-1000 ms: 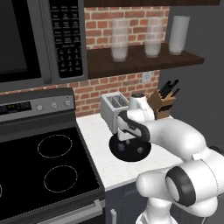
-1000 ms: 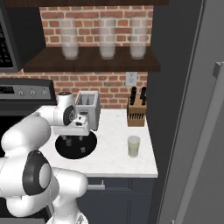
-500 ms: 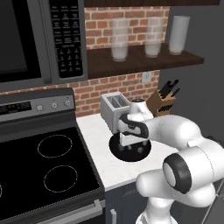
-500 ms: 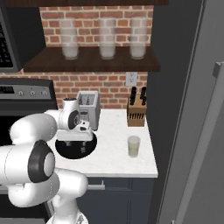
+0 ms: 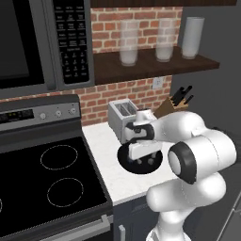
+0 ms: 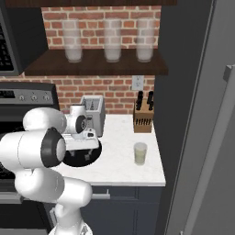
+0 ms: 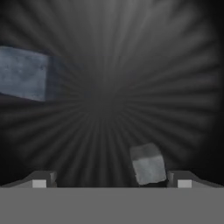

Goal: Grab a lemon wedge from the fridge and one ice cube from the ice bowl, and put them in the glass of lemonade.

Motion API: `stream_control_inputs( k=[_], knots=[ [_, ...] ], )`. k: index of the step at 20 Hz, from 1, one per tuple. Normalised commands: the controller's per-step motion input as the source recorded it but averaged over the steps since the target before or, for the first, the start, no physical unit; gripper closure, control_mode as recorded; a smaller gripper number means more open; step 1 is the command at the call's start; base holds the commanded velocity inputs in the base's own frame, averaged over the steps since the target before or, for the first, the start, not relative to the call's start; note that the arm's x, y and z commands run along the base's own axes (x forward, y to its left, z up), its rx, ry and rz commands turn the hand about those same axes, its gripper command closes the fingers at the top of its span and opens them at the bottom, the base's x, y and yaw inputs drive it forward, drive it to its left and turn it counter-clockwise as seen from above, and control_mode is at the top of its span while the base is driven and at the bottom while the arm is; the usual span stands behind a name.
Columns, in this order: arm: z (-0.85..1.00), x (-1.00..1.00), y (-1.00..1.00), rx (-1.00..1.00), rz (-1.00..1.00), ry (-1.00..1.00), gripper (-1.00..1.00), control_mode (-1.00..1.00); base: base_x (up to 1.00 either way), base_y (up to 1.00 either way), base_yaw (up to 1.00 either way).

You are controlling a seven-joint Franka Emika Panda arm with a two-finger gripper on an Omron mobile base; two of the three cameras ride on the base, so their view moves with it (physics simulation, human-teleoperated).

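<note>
The ice bowl (image 5: 124,159) (image 6: 97,157), wide and black, sits on the white counter in front of the toaster. My gripper (image 5: 143,160) (image 6: 81,155) points down into it, open. In the hand view the bowl's dark ribbed inside (image 7: 109,87) fills the frame. One ice cube (image 7: 148,164) lies between my fingertips (image 7: 41,180), close to the right one. A second, larger-looking ice cube (image 7: 24,74) lies off to the left. The glass of lemonade (image 6: 140,153) stands to the bowl's right. The fridge (image 6: 202,114) rises at the far right, and the lemon wedge is out of view.
A silver toaster (image 5: 123,120) (image 6: 93,110) stands right behind the bowl. A knife block (image 5: 176,101) (image 6: 142,117) sits at the back by the brick wall. The black stove top (image 5: 47,183) lies left of the counter, under the microwave (image 5: 42,42). Frosted glasses (image 6: 108,39) line the shelf above.
My hand has lowered a little above the bowl's middle, fingers still pointing at its floor. The jaws stayed open and the bowl has not moved.
</note>
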Motion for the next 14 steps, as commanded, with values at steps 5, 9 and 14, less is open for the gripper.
stream_control_inputs(
  k=[5,9,14],
  knots=[
    [-0.24,0.00,0.00,0.00,0.09,0.06,-1.00,-1.00,0.00,0.00,0.00],
    [-0.23,-0.04,0.00,0.00,0.03,0.00,-1.00,-1.00,0.00,0.00,0.00],
    [-0.29,0.00,0.00,0.00,0.02,0.00,-1.00,-1.00,0.00,0.00,0.00]
  ],
)
